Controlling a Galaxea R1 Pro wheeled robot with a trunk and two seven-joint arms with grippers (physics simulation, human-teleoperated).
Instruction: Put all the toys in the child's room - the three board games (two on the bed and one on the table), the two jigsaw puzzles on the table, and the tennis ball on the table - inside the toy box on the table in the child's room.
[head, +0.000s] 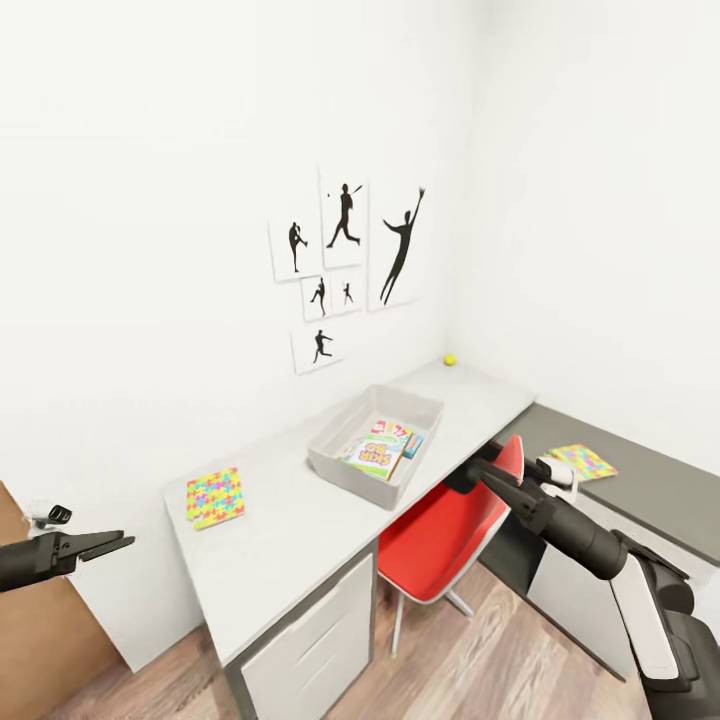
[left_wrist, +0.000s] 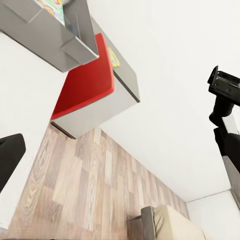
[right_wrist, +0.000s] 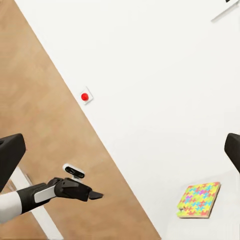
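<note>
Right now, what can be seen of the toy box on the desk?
The toy box is a pale grey, open-topped rectangular bin with thin plain walls that look like plastic. It sits upright and askew on the pale desk top, behind the red chair. Colourful board games lie inside. Neither gripper touches it.

White walls (head: 150, 200) are meeting in a corner, and black pictures of players (head: 345, 265) are hanging on one wall. A red chair (head: 445, 540) is sitting by the table's front edge. Brown wood planks (head: 450, 670) are covering the floor. Soft light is filling the room
</note>
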